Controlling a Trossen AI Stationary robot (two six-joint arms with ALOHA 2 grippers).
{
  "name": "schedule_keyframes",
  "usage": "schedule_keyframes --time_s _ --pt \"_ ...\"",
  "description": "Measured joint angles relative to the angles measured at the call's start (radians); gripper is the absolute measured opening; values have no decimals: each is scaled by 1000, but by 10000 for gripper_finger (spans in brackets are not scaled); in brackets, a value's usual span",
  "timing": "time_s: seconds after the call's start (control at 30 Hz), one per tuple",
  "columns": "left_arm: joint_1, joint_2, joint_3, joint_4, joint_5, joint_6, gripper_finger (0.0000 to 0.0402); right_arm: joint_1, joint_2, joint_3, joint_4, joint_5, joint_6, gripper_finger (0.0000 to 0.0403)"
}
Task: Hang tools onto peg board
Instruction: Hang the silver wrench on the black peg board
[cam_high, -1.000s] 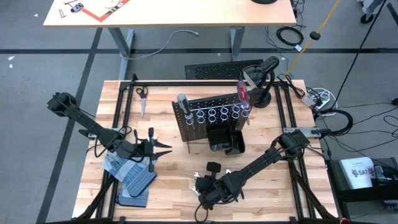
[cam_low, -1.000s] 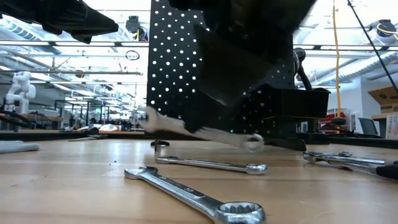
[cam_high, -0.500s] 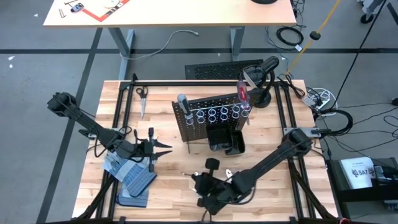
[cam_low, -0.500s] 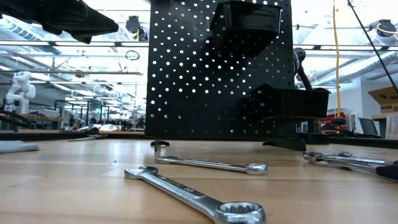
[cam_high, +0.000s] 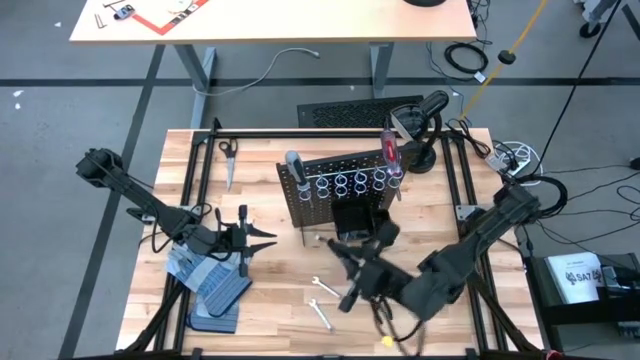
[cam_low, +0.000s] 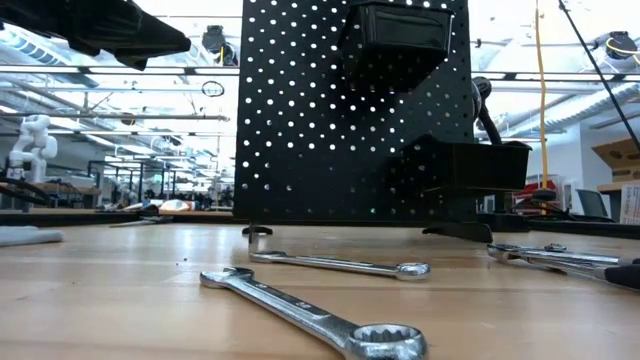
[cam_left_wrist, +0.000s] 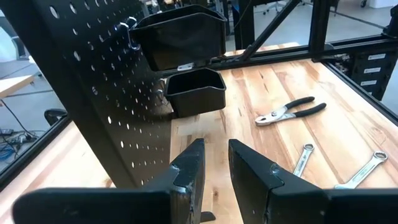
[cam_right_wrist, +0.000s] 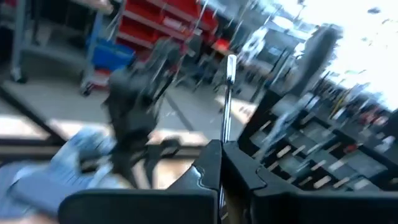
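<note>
The right gripper (cam_right_wrist: 221, 149) is clamped on a slim silver wrench (cam_right_wrist: 227, 99), raised just in front of the black pegboard (cam_high: 335, 168). Two more wrenches (cam_high: 320, 300) and pliers (cam_left_wrist: 290, 112) lie on the table. The left gripper (cam_high: 268, 238), slightly parted and empty, waits beside the gloves (cam_high: 215, 290).

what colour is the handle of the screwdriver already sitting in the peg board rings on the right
Red; the screwdriver shows best in the high view.
</note>
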Motion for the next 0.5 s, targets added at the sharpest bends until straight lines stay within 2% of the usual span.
schedule_keyframes --time_s 0.1,0.23,0.37,0.5 --pt "0 0 0 0 0 2 82 -18 -19 0 186 -21 -200 0" --pt "0 0 0 0 0 2 82 -44 -19 0 430 -100 -395 0" --pt "0 0 0 0 0 2 82 -78 -19 0 567 -214 -449 0" --pt "0 0 0 0 0 1 82 -129 -18 0 610 -228 -462 0"
